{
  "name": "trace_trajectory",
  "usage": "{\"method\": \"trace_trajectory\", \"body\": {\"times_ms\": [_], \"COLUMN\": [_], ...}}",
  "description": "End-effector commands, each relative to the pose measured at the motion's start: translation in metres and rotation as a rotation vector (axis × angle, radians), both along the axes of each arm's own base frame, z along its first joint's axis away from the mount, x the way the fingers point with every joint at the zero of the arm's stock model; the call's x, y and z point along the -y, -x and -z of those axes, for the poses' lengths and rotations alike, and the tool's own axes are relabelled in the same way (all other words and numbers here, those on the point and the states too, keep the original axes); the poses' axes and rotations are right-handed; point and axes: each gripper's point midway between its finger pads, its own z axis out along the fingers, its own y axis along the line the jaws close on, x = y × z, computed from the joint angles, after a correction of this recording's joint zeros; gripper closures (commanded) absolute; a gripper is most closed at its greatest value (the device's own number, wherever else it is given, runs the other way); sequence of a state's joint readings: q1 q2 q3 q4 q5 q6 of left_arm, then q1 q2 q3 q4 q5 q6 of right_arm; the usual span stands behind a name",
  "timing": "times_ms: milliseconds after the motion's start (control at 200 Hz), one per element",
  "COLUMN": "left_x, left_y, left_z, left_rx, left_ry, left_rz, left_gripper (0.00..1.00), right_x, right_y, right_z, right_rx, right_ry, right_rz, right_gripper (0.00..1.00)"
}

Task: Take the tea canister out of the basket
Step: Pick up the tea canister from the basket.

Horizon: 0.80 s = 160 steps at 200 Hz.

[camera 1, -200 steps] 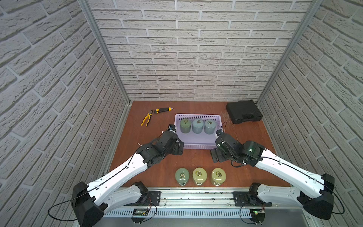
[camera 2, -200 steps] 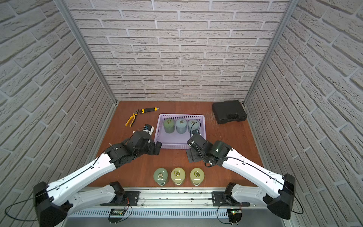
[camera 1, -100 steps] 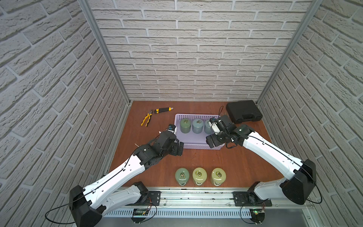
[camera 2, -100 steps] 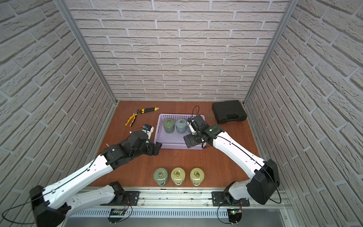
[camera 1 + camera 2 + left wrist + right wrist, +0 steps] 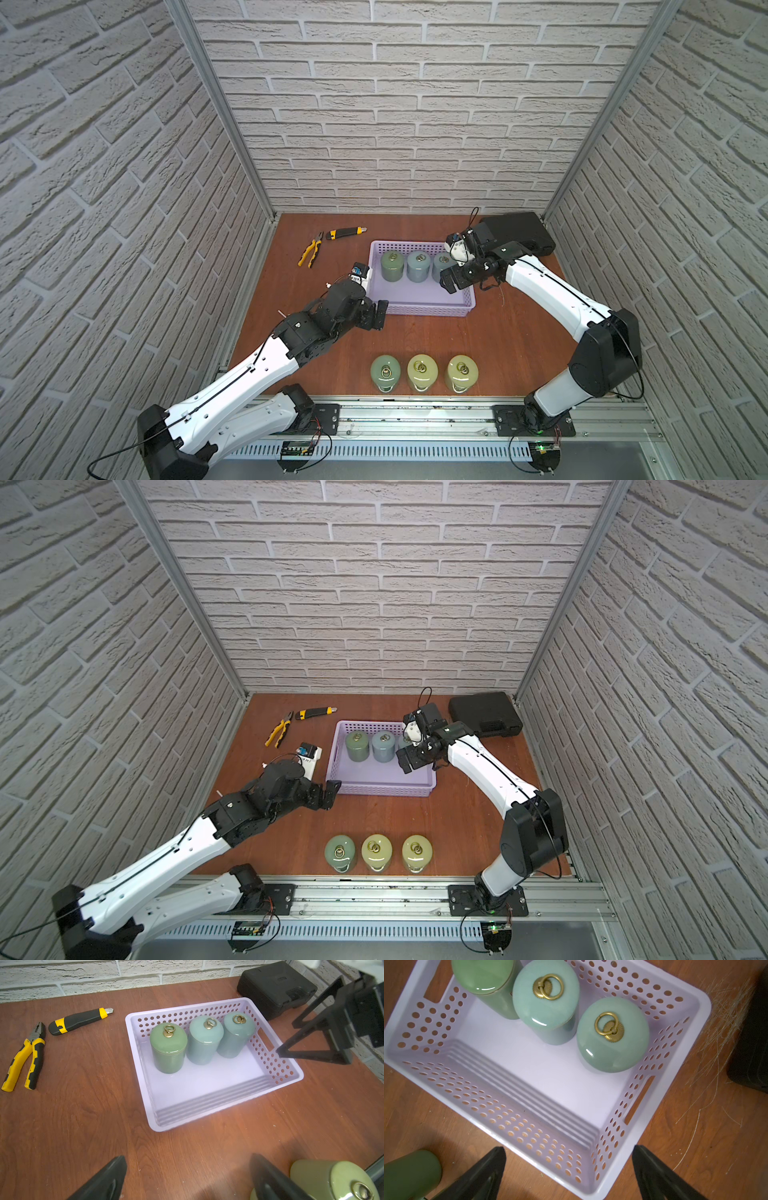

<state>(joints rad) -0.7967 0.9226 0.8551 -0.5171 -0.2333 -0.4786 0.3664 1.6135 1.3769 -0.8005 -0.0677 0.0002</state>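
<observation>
Having swung rearward, the right gripper (image 5: 449,281) is hovering over the right end of the lavender perforated plastic basket (image 5: 419,310), fingers spread apart. Three glazed green tea canisters (image 5: 204,1042) are standing upright along its far wall. The left gripper (image 5: 376,316), fingers apart, is hovering beside its near left corner.
</observation>
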Motion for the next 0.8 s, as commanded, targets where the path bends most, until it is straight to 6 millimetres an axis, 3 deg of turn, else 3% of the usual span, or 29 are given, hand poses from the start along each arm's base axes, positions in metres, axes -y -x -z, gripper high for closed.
{"method": "trace_trajectory", "body": {"times_ms": [0,435,670,795], "left_x": [0.002,-0.002,-0.006,-0.006], "left_y": [-0.006,-0.012,-0.013,-0.014], "left_z": [-0.003,0.003,0.006,0.006], "left_rx": [0.027,0.014,0.008,0.009], "left_ry": [0.009,-0.010,-0.020,-0.024], "left_rz": [-0.006,-0.048,-0.074,-0.083], "left_gripper": [0.02,0.02,0.02,0.02], "right_x": [-0.002,-0.004,-0.005,-0.004], "right_y": [-0.020,-0.074,-0.092,-0.100], "right_z": [-0.007,0.019,0.037,0.035], "right_rx": [0.052,0.056,0.040,0.054], "right_ry": [0.000,0.028,0.063,0.075], "right_rz": [-0.053,-0.087,-0.095,-0.083], "right_gripper": [0.00,0.00,0.00,0.00]}}
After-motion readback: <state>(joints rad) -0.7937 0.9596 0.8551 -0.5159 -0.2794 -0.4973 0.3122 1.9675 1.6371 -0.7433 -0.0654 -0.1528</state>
